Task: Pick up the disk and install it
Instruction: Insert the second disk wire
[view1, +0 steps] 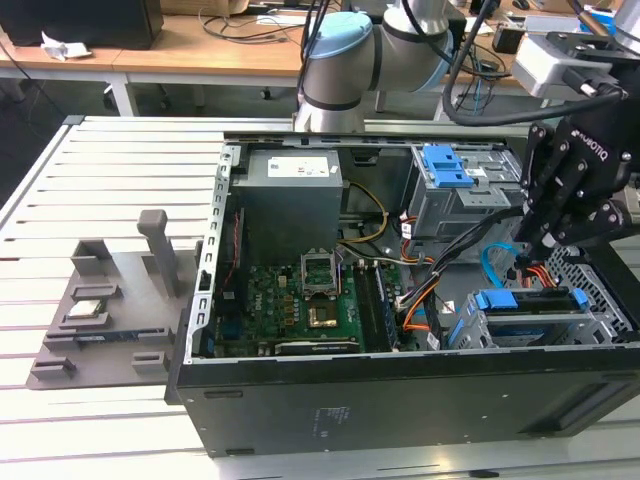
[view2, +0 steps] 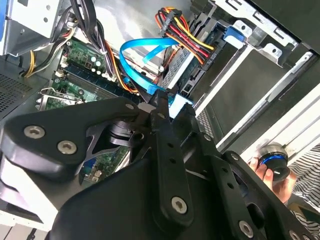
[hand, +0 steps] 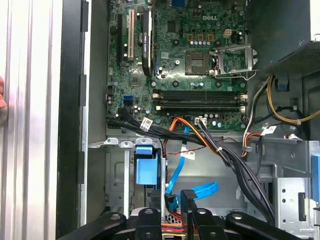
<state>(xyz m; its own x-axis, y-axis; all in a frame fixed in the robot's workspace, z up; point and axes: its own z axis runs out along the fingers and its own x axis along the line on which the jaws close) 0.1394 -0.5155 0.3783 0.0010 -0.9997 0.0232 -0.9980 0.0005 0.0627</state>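
Observation:
The disk, with a blue rail along its edge, lies in the drive cage at the exterior view's lower right corner of the open computer case. My black gripper hangs just above the disk's far edge, shut with nothing held. I cannot tell whether it touches the disk. In the second wrist view the gripper points at a light blue part and a blue data cable. In the first wrist view the gripper sits over the cage beside a blue tab.
A motherboard, power supply and an upper cage with a blue latch fill the case. Orange and black cables run past the gripper. A grey parts fixture sits on the slatted table. A person's hand holds a knob nearby.

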